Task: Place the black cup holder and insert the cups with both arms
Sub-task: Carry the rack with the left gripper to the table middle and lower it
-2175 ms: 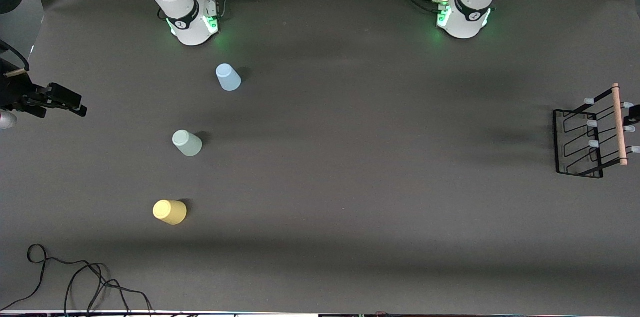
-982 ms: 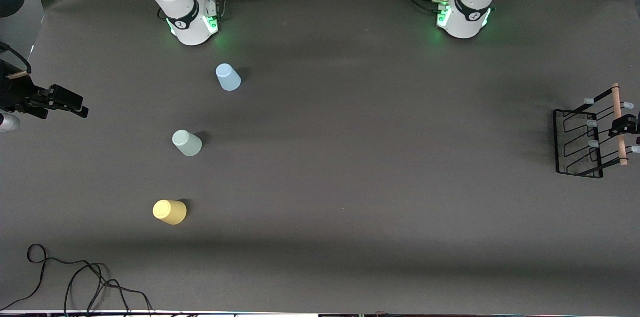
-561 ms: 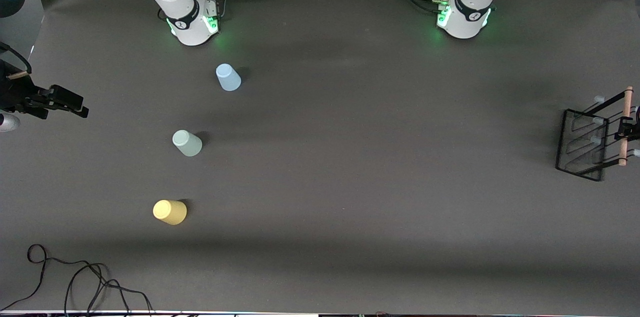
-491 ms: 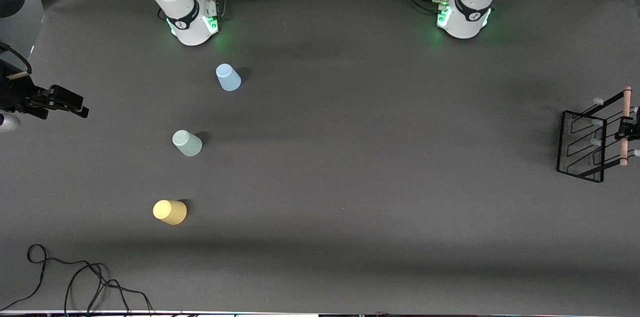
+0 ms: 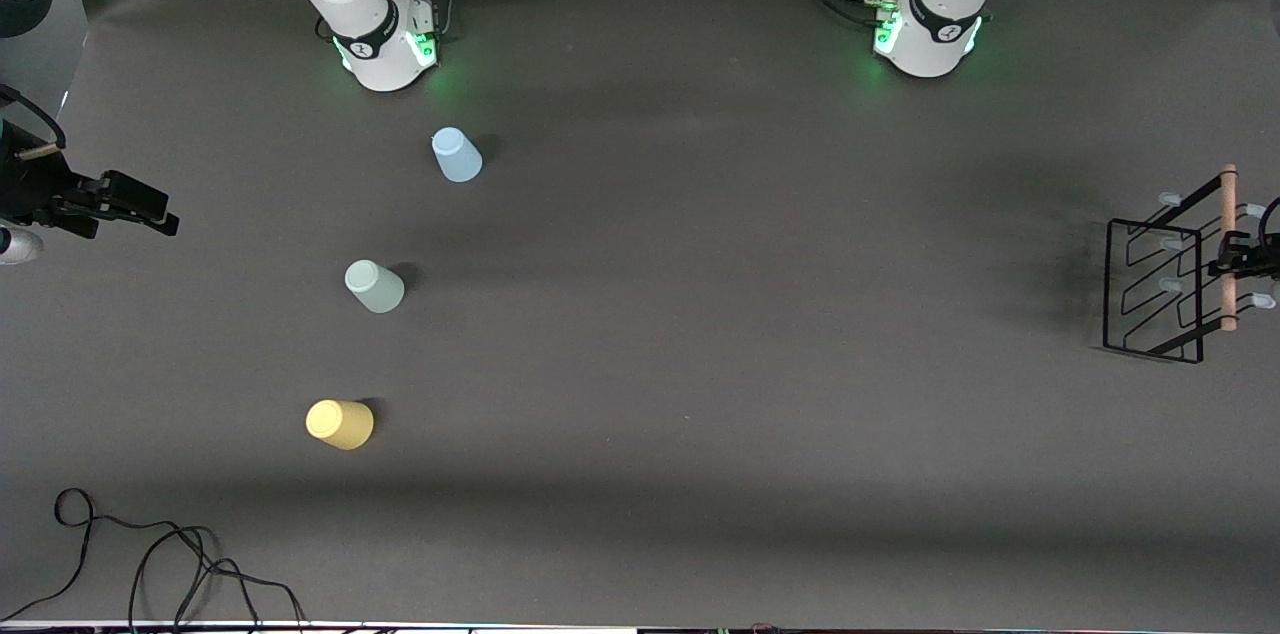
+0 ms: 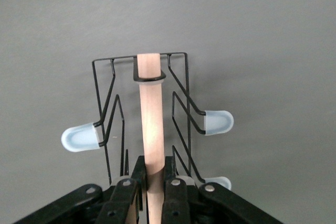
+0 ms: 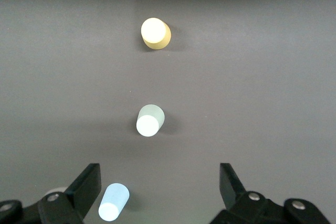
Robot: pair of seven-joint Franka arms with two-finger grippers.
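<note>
The black cup holder (image 5: 1150,289) is at the left arm's end of the table, with its shadow offset beside it. My left gripper (image 5: 1240,264) is shut on its wooden top rod (image 5: 1228,214). The left wrist view shows the rod (image 6: 151,119) pinched between the fingers of my left gripper (image 6: 154,174), with pale peg tips (image 6: 218,123) on either side. The light blue cup (image 5: 457,155), grey-green cup (image 5: 374,286) and yellow cup (image 5: 339,424) stand upside down toward the right arm's end. My right gripper (image 5: 130,204) is open and empty there, waiting. The right wrist view shows my right gripper (image 7: 160,187) high over the yellow cup (image 7: 155,33), grey-green cup (image 7: 149,120) and blue cup (image 7: 113,202).
The arm bases (image 5: 385,44) (image 5: 930,29) stand along the table's edge farthest from the front camera. A loose black cable (image 5: 150,554) lies near the front camera at the right arm's end. The holder is close to the table's edge at the left arm's end.
My left gripper has come onto the rod and shut on it. The holder tipped, then levelled and shifted slightly toward the table's middle. The right arm and the cups have not moved.
</note>
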